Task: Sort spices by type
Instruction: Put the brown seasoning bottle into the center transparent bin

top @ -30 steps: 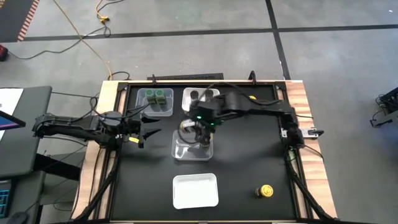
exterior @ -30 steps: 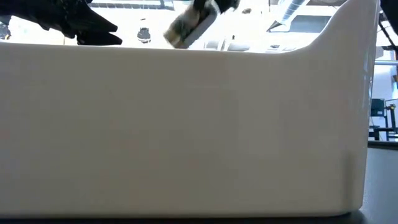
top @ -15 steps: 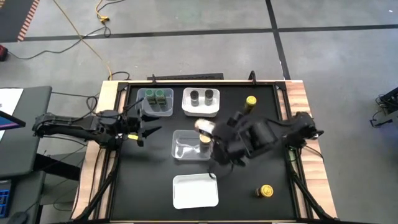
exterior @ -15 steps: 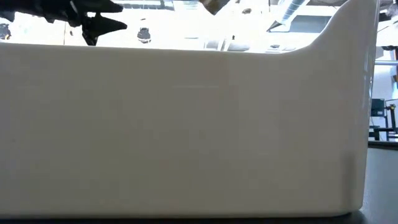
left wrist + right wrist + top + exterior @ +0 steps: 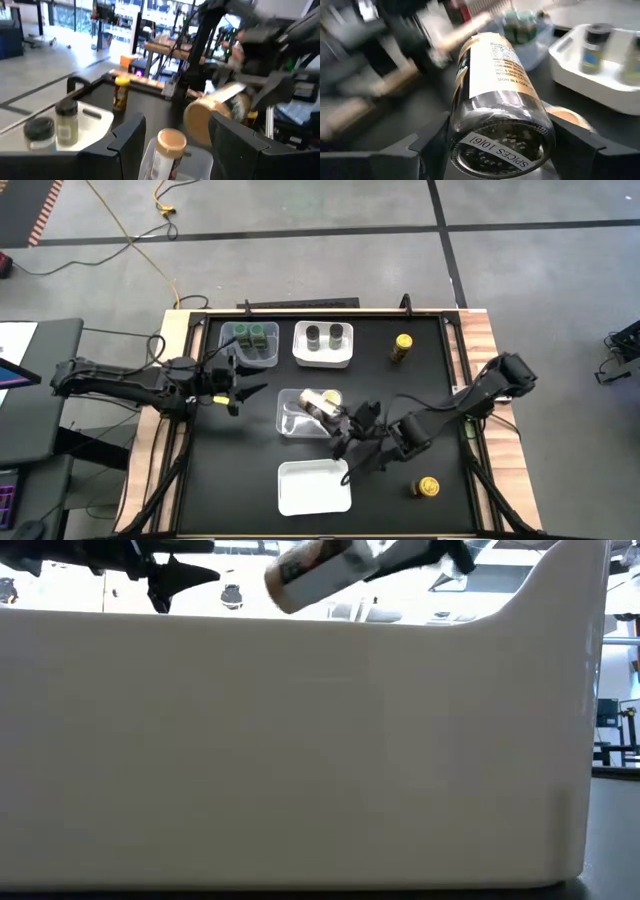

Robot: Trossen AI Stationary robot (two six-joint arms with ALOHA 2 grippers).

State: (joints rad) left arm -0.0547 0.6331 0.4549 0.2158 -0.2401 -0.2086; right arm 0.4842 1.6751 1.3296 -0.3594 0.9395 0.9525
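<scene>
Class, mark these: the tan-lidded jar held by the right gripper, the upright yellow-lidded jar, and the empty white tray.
Tan-lidded jar (image 5: 320, 402), high view, its side.
Yellow-lidded jar (image 5: 403, 343), high view, its lid.
White tray (image 5: 313, 487), high view, its bare floor.

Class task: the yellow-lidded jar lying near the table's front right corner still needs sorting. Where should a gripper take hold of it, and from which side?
The yellow-lidded jar seems to lie on its side. Probably grip across its round body, coming straight down from above, fingers either side of its curve.
</scene>
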